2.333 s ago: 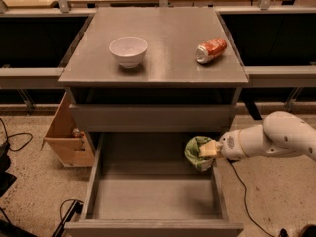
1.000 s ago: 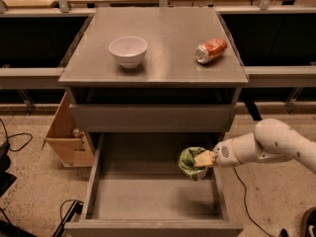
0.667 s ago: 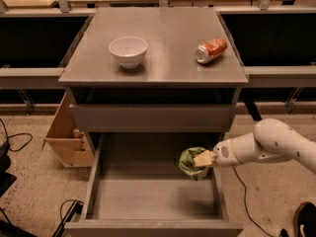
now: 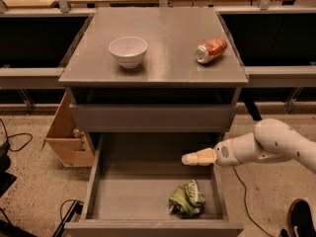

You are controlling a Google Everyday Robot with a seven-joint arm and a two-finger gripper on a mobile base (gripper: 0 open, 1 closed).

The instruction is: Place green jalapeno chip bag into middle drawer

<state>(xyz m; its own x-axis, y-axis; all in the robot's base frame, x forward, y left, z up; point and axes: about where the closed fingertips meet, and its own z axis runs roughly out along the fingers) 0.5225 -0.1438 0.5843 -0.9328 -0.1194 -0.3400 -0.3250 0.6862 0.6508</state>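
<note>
The green jalapeno chip bag (image 4: pixel 186 200) lies crumpled on the floor of the open middle drawer (image 4: pixel 131 196), near its front right corner. My gripper (image 4: pixel 188 159) hovers above the drawer's right side, a little behind and above the bag. It is open, empty and apart from the bag. The white arm reaches in from the right.
A white bowl (image 4: pixel 128 51) and an orange-red soda can (image 4: pixel 211 50) lying on its side sit on the cabinet top (image 4: pixel 168 28). A tan cardboard box (image 4: pixel 67 135) stands on the floor left of the drawer. Cables lie on the floor at the left.
The gripper has let go of the bag, which has dropped to the drawer floor near the front. The gripper has moved down slightly and is empty.
</note>
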